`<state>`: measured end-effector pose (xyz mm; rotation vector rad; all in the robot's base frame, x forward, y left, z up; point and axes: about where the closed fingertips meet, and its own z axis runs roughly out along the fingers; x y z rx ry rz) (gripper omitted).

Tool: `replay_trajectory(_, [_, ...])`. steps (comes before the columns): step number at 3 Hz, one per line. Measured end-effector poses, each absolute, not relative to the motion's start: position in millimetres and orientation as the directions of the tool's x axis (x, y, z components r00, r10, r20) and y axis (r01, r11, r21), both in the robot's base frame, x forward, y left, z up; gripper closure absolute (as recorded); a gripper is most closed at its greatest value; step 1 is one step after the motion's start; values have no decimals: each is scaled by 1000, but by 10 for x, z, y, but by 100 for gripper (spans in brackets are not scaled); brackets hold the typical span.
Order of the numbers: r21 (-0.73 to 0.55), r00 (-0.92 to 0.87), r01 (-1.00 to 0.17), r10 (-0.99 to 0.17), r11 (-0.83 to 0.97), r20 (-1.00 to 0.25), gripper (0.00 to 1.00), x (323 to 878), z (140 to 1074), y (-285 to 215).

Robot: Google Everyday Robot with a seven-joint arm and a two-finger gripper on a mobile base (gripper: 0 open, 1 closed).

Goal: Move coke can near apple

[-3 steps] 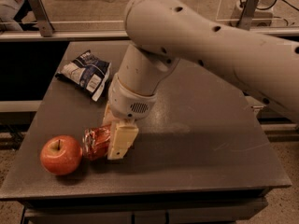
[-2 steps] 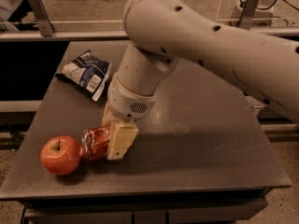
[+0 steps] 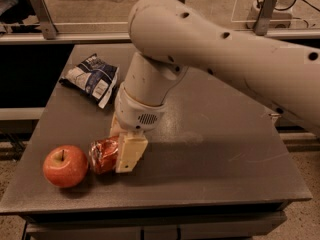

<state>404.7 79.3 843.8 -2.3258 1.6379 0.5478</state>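
A: Gripper (image 3: 119, 154) status?

B: Opening around the can (image 3: 102, 156), low at the front left of the table (image 3: 210, 149). The can lies on its side and sticks out leftward from the fingers. Its long axis seems to run left-right.

A: Apple (image 3: 65, 165)?

B: Just left of the can; can't tell if they touch. The front edge is near. There is open room to the right, and the bag (image 3: 92, 76) is well behind.

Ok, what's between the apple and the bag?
Just bare table between apple and bag, in the camera view. The gripper is down at the can, beside the apple.
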Motion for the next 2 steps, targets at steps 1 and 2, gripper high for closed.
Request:
replay_trajectory(1, [14,302,-940,-849,-342,-434,12,4037,8446,797])
replay_trajectory(2, [12,304,-939,-849,-342,-433,0,4028,8452,800])
